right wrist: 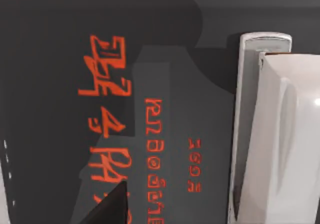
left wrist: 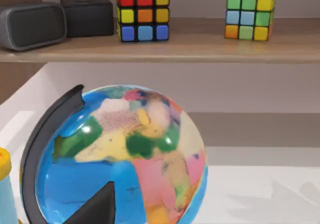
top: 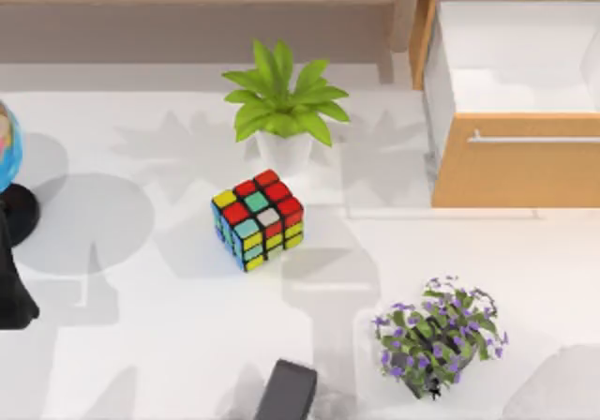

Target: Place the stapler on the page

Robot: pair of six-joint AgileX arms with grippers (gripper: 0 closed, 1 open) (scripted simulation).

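In the right wrist view a white stapler [right wrist: 275, 134] with a grey base lies on the page [right wrist: 75, 84], a dark sheet with red lettering. It lies near one side of the page, lengthwise along it. A dark part of my right gripper [right wrist: 110, 206] hangs over the page, apart from the stapler. My left arm [top: 11, 289] is parked at the table's left edge. Part of its gripper [left wrist: 100, 206] shows in front of a globe [left wrist: 120, 159].
A Rubik's cube [top: 258, 218] sits mid-table, with a green potted plant [top: 281, 111] behind it. A purple-flowered plant [top: 439, 336] stands front right. A wooden cabinet with an open drawer [top: 516, 101] is at the back right. A dark grey shape [top: 286, 392] sits at the front edge.
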